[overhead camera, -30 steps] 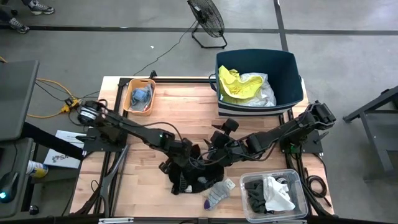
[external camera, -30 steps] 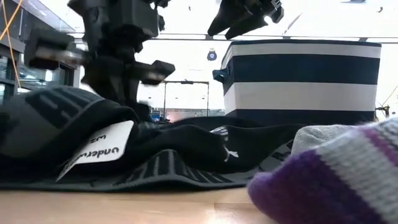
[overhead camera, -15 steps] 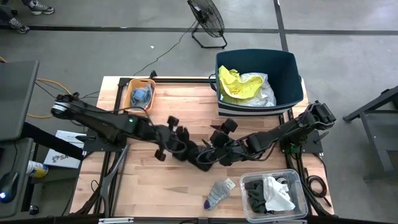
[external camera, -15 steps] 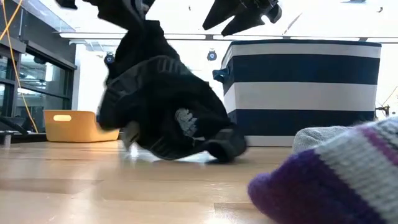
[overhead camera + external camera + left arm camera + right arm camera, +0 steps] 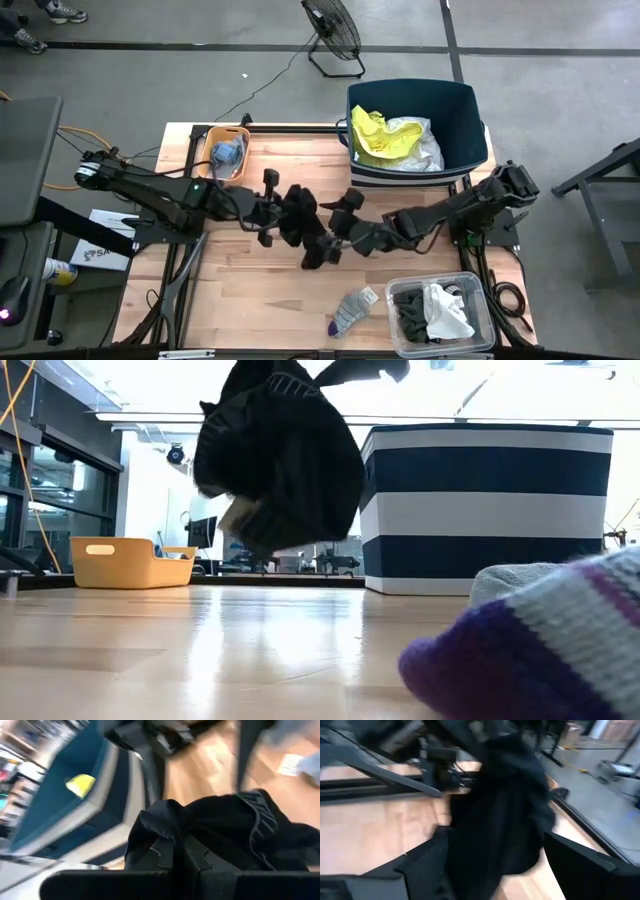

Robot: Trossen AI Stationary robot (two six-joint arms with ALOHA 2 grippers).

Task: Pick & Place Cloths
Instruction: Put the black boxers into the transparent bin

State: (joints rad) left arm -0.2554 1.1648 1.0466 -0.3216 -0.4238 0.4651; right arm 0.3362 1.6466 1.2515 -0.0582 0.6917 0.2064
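Garment [image 5: 300, 222] above table [image 5: 300, 295], between arms

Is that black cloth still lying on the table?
Apart. In the low view the black cloth hangs clear above the wooden table, with room showing beneath it.

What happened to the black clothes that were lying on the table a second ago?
The left gripper grabbed the black garment and lifted it off the table; now it hangs in the air. The right gripper moved up beside it. The sock, navy tub and orange tray stayed put.

Matt black cloth [image 5: 300, 222] – glossy wooden table [image 5: 300, 290]
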